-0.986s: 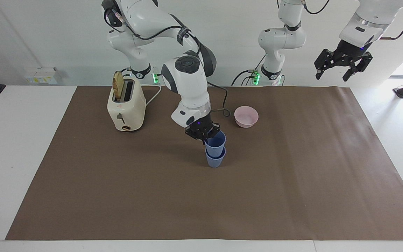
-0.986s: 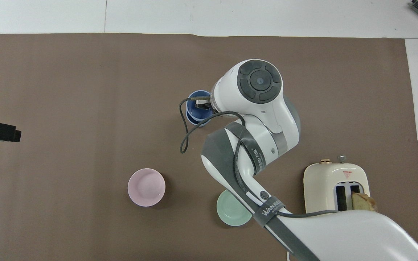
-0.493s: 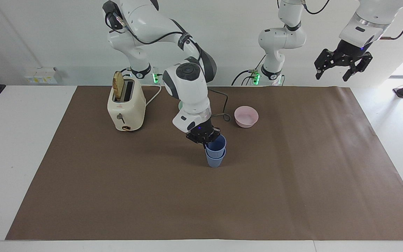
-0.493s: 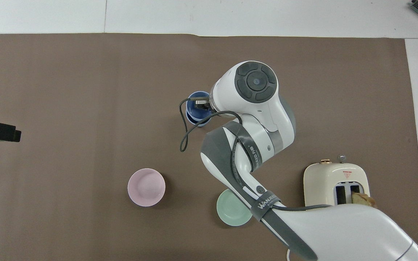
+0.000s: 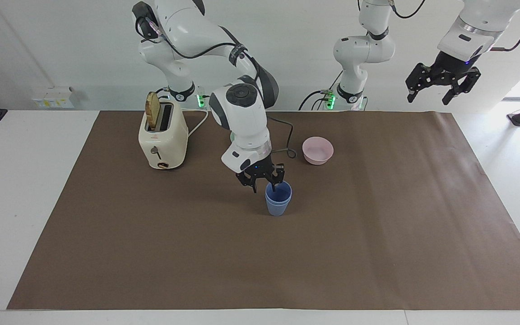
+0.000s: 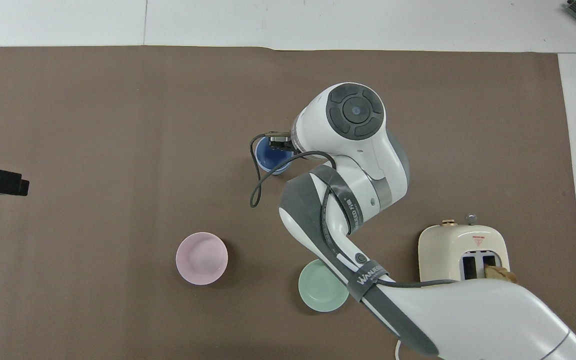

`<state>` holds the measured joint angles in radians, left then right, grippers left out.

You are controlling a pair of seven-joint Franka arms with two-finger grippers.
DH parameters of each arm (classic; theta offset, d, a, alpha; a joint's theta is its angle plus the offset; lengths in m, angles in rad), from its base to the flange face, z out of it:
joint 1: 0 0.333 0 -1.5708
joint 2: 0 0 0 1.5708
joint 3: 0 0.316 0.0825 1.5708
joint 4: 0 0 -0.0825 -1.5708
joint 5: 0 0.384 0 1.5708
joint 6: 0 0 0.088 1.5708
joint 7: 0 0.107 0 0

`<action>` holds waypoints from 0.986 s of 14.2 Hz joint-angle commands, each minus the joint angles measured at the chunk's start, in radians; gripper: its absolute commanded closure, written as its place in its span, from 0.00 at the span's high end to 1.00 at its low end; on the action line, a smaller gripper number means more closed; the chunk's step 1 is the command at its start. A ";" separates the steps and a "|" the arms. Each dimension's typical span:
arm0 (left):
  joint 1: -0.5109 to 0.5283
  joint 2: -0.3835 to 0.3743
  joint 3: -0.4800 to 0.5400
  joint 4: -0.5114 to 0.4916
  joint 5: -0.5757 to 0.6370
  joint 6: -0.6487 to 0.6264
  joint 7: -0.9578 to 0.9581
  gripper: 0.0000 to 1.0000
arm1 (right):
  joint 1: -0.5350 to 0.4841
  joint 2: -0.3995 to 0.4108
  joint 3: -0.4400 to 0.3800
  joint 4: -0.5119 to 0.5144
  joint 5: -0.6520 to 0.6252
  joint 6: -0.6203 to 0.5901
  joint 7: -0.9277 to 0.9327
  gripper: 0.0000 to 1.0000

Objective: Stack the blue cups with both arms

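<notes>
On the brown mat [image 5: 377, 234], as the facing view shows it, the blue cups [image 5: 278, 200] stand near the middle, one sitting inside the other, upright. The right gripper [image 5: 264, 186] is over the rim of the stack with its fingers spread apart; one finger [image 5: 274, 186] reaches down into the mouth of the upper cup, and the other is outside the cups. It grips nothing. The pink bowl [image 5: 318, 150] is nearer to the robots than the cups, toward the left arm's end. The toaster [image 5: 162, 136] with a slice of bread [image 5: 153, 109] stands toward the right arm's end. The left gripper [image 5: 443, 90] hangs high above the table edge at its own end, released and empty; this arm waits.

From the overhead view, the blue cups [image 6: 272, 159] are partly covered by the right arm's wrist. The green bowl [image 6: 321, 292] lies nearer to the robots, beside the pink bowl [image 6: 201, 258]. The toaster [image 6: 463, 250] is at the right arm's end.
</notes>
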<state>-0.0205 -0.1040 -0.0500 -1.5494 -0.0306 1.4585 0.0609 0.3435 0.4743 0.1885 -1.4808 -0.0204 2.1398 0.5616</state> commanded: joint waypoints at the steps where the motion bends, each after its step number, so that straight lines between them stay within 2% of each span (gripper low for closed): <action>1: 0.016 -0.010 -0.008 0.000 -0.012 -0.006 0.016 1.00 | -0.023 0.000 0.002 0.016 -0.009 -0.010 -0.002 1.00; 4: 0.016 -0.010 -0.008 -0.001 -0.012 -0.006 0.016 1.00 | -0.102 -0.035 0.009 0.053 -0.012 -0.078 -0.012 1.00; 9: 0.016 -0.010 -0.008 0.000 -0.012 -0.006 0.016 1.00 | -0.145 -0.095 -0.017 0.114 -0.019 -0.282 -0.123 1.00; 14: 0.016 -0.010 -0.008 0.000 -0.012 -0.006 0.016 1.00 | -0.236 -0.203 -0.015 0.117 -0.041 -0.454 -0.287 1.00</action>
<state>-0.0205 -0.1040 -0.0500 -1.5494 -0.0306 1.4585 0.0609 0.1487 0.3098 0.1640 -1.3576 -0.0423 1.7379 0.3427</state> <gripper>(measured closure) 0.000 0.000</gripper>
